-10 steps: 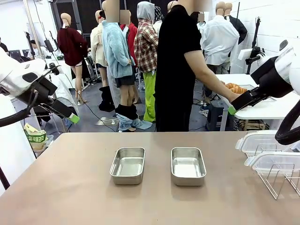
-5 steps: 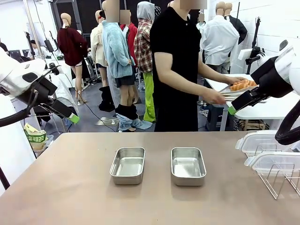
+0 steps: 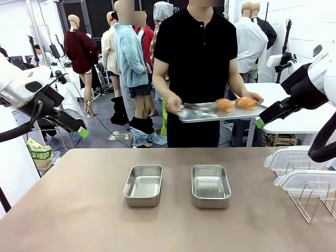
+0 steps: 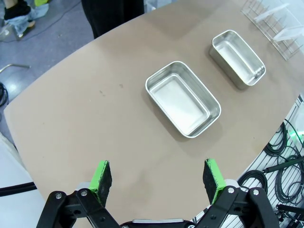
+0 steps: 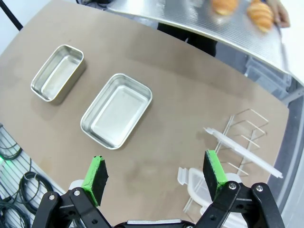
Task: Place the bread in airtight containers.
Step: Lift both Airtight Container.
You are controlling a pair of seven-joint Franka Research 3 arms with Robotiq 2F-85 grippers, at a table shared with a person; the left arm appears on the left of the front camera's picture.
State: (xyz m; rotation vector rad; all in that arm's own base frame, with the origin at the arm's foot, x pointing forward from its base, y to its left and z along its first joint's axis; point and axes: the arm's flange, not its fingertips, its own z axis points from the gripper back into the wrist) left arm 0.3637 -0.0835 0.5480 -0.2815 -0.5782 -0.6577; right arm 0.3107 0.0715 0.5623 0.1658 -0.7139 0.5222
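Two croissants, the bread [image 3: 224, 105] [image 5: 261, 14], lie on a flat steel tray [image 3: 205, 114] that a person holds in both hands at the far side of the table. Both steel containers stand without lids mid-table, one left [image 3: 143, 185] [image 4: 183, 99] and one right [image 3: 210, 186] [image 5: 117, 109]. My left gripper [image 3: 82, 133] [image 4: 158, 178] hangs open, high off the table's left side. High at the right, beside the tray's end, my right gripper [image 3: 259, 123] [image 5: 156, 175] is open too. Nothing sits between either pair of fingers.
Clear plastic lids [image 3: 294, 160] rest in a wire rack [image 3: 310, 199] [image 5: 237, 142] at the table's right edge. Tongs [image 3: 195, 107] lie on the left part of the tray. Cables [image 4: 285, 147] hang below the table's near edge.
The person has turned from the side table behind and now faces my table, carrying the tray with the croissants over its far edge. Neither arm has moved.
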